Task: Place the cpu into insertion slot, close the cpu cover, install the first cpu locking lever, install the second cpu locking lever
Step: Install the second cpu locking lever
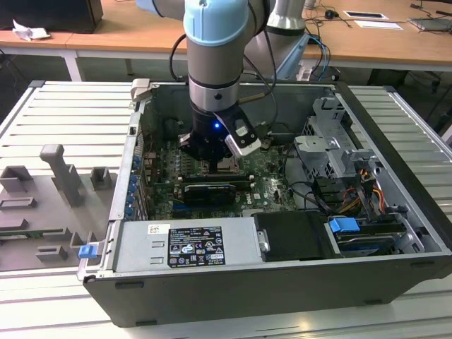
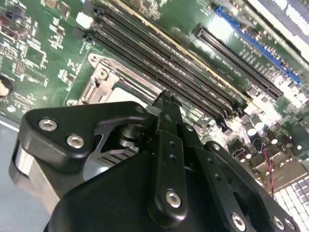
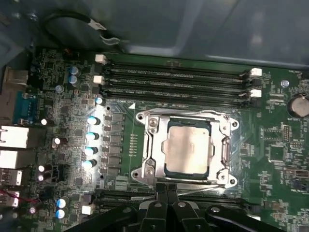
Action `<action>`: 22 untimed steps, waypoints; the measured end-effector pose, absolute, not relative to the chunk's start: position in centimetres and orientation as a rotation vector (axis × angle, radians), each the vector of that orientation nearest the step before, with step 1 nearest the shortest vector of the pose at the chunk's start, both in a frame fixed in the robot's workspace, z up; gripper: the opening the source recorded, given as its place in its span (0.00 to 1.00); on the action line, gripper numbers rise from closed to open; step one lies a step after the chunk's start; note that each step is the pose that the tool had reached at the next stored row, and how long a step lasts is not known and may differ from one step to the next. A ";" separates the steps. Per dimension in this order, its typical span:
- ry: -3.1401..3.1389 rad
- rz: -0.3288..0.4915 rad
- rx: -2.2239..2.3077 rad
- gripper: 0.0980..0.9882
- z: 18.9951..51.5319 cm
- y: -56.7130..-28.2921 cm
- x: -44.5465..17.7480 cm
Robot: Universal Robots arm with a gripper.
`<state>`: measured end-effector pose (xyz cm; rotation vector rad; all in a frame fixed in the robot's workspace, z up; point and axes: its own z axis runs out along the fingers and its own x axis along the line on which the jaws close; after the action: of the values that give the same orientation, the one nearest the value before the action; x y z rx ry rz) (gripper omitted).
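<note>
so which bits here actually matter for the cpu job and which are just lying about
For the job:
- cpu, seated in the insertion slot
- cpu cover, closed over it
- pincer, right at the slot's edge

Just lying about:
- memory slots
- blue drive latch
- grey fixtures beside the case

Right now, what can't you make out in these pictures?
1. Exterior view: the black claw blocks most of the thin silvery square metal cover frame.
2. Second wrist view: the claw's body covers most of that frame.
3. First wrist view: whether the frame around the pale square metal chip is locked down is too fine to tell.
</note>
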<state>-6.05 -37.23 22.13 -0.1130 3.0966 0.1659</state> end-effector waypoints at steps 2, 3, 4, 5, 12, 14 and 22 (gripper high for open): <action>3.094 0.191 -0.113 0.01 22.1 -37.4 -6.2; 3.094 0.200 -0.112 0.01 22.1 -37.5 -6.3; 3.093 0.207 -0.112 0.01 22.1 -37.6 -6.4; 3.092 0.218 -0.112 0.01 22.1 -37.8 -6.4; 3.087 0.272 -0.111 0.01 22.1 -39.0 -6.6; 3.085 0.288 -0.111 0.01 22.1 -39.0 -6.9; 3.077 0.344 -0.109 0.01 20.9 -39.1 -7.9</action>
<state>-7.86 -39.07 20.86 -0.1094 3.0769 0.3443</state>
